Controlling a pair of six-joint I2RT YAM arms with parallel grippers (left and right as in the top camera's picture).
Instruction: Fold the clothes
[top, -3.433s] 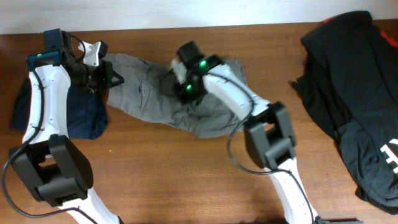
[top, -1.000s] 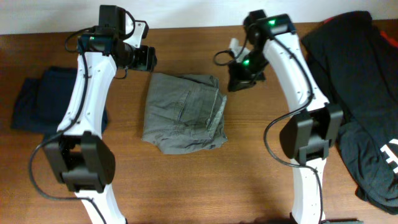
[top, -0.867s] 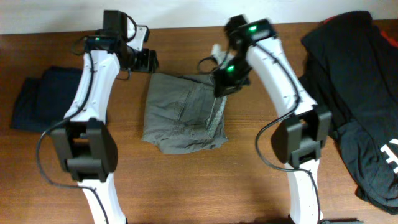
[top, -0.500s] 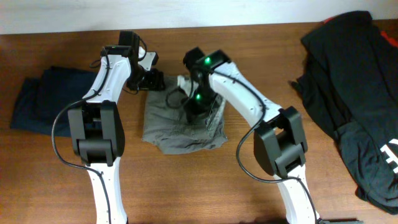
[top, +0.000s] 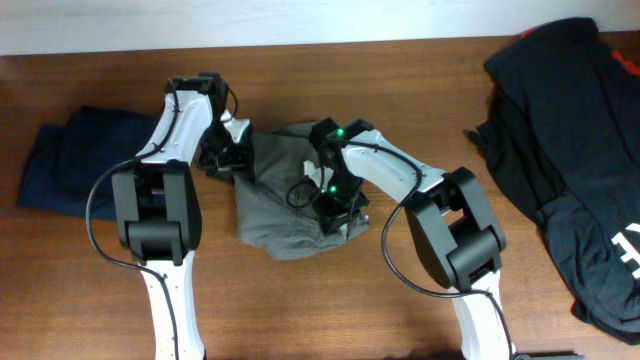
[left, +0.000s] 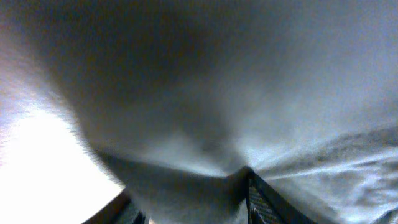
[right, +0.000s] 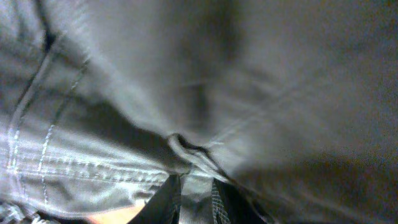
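Grey garment (top: 285, 215) fills both wrist views. Left gripper (top: 230, 160) at its left edge, right gripper (top: 335, 208) on its right half; whether either claw pinches, I cannot tell.

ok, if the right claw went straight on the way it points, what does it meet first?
The grey garment: cloth fills the wrist view and puckers at the tips of the right claw, so contact looks immediate.

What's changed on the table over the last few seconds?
The grey garment, spread out earlier, now lies folded. Both arms moved toward the near edge: the left tool sits at its left edge, the right tool on its right half. Grip unclear. The navy piece and black pile stayed put.
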